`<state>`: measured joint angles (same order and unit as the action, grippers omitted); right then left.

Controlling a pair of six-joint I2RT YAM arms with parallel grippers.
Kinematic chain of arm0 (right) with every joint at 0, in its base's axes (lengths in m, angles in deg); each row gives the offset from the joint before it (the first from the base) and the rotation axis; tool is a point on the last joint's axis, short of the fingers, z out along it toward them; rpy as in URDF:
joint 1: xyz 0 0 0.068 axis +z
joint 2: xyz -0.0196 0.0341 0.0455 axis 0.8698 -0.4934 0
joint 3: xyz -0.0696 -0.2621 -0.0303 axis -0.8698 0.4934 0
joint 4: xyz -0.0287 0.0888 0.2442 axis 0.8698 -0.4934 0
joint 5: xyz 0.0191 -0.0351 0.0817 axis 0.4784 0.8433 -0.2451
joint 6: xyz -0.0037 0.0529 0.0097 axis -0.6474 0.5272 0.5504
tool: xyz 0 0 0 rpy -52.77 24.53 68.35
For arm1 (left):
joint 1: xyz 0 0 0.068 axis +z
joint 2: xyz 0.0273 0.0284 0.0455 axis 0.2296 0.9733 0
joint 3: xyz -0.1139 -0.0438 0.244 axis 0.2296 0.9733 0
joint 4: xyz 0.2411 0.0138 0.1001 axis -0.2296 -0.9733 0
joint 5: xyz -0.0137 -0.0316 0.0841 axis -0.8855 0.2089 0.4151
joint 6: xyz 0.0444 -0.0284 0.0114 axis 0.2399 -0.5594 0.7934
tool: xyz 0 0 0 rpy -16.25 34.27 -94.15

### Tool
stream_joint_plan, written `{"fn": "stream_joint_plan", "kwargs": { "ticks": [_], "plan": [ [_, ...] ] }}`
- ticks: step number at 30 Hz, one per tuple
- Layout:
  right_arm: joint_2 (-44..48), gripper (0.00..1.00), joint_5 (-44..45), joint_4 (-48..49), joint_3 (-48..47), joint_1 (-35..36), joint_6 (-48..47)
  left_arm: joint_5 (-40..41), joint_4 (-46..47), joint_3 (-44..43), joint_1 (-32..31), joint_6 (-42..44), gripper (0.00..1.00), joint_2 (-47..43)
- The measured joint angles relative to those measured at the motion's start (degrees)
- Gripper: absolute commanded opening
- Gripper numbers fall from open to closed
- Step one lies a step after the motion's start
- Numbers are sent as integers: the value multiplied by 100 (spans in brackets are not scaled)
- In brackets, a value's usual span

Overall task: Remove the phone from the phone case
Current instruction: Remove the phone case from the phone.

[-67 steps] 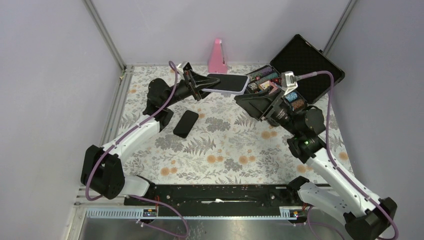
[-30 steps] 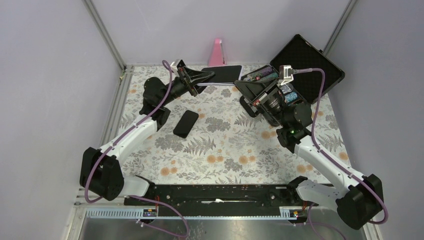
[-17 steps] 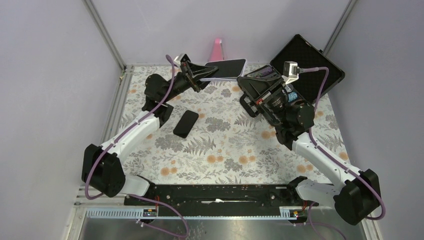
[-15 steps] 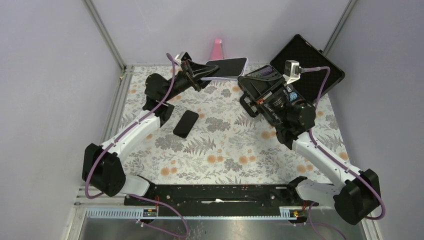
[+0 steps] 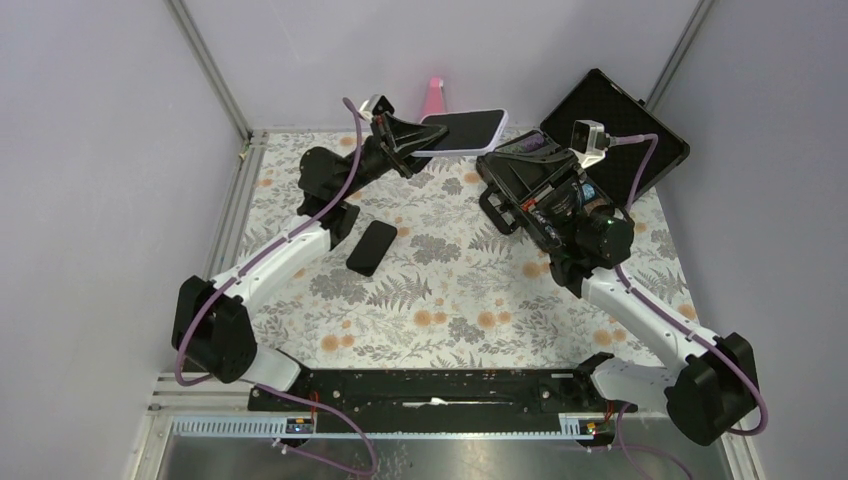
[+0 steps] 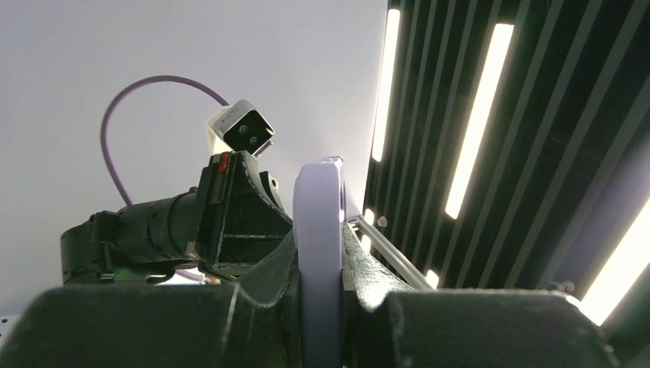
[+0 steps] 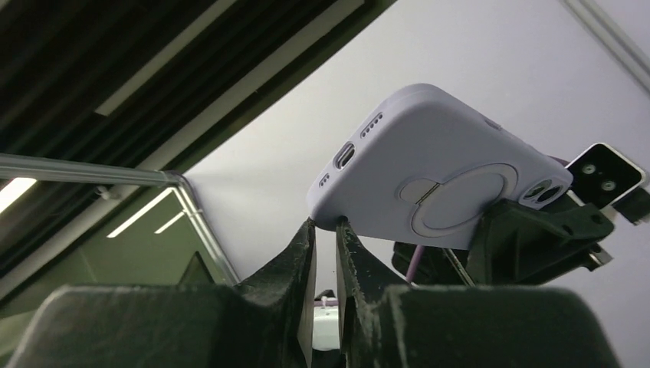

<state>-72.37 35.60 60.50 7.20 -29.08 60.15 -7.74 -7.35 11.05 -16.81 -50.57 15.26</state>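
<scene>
The phone (image 5: 462, 128), dark screen up, sits in a lavender phone case (image 5: 470, 149) and is held in the air near the back wall. My left gripper (image 5: 418, 138) is shut on the case's left end; in the left wrist view the case's edge (image 6: 316, 192) stands upright between the jaws of this gripper (image 6: 318, 239). My right gripper (image 5: 492, 158) points up under the phone's right end. In the right wrist view the case's back (image 7: 437, 169) shows its ring and camera holes. The right gripper (image 7: 326, 224) is shut on the case's lower corner.
A black flat slab (image 5: 371, 247) lies on the flowered table mat left of centre. An open black box (image 5: 612, 110) with coloured items stands at the back right, close behind my right arm. A pink object (image 5: 434, 95) leans at the back wall.
The left arm has raised the cased phone and carried it right and toward the back wall. The right gripper has swung up to meet its right end.
</scene>
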Motion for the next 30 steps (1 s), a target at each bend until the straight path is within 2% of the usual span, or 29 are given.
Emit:
{"fn": "stream_joint_plan", "kwargs": {
  "ticks": [6,7,9,10,12,14,18,21,25,30],
  "plan": [
    [66,0,90,81,83,4,289,114,57,-55,-109,2,0,52],
    [149,11,87,-76,94,4,269,125,61,-50,-118,2,0,52],
    [328,53,74,-426,94,13,164,127,79,-39,-122,4,0,52],
    [459,65,72,-726,94,20,90,118,74,-26,-116,7,0,50],
    [699,80,68,-1414,94,48,-94,-61,-39,-4,-114,85,0,50],
    [907,87,63,-2168,92,103,-365,-308,-310,22,-120,284,0,50],
    [1150,89,120,-3388,7,127,-824,-741,-584,201,-142,490,0,50],
    [1196,82,254,-3923,-72,129,-1036,-887,-518,358,-166,407,0,57],
    [1209,73,426,-3950,-52,127,-1034,-927,-337,455,-168,245,0,61],
    [1095,72,369,-3683,7,127,-815,-831,-44,597,-149,258,0,61]
  ]
}}
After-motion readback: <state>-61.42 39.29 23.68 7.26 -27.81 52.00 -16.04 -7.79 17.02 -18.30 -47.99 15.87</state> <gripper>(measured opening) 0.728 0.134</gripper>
